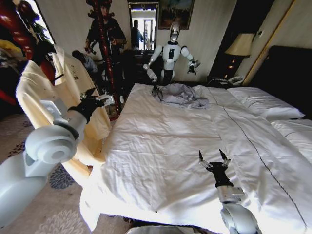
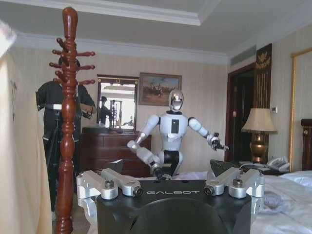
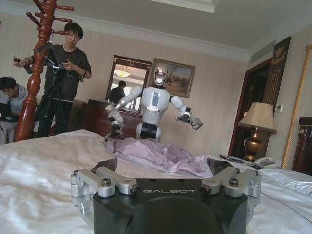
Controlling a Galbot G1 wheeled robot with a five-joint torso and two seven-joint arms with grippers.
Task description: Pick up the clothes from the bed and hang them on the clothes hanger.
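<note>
Left gripper [image 1: 100,97] apart, empty, raised just beside the cream sweatshirt [image 1: 73,92], which already hangs by the reddish coat stand [image 1: 108,58]. Right gripper [image 1: 213,158] apart over bare bed [image 1: 161,146]. Hanging looks done; hanger unclear.

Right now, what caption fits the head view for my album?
Pale cream-yellow sweatshirt hangs by the wooden coat stand; open right gripper hovers over the white bed.

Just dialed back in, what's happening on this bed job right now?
The cream sweatshirt is off the bed and hangs beside it by the wooden coat stand. The left pincer is raised, open, right in front of it. The right pincer hovers open over the white sheet. A grey garment lies at the far edge.
</note>
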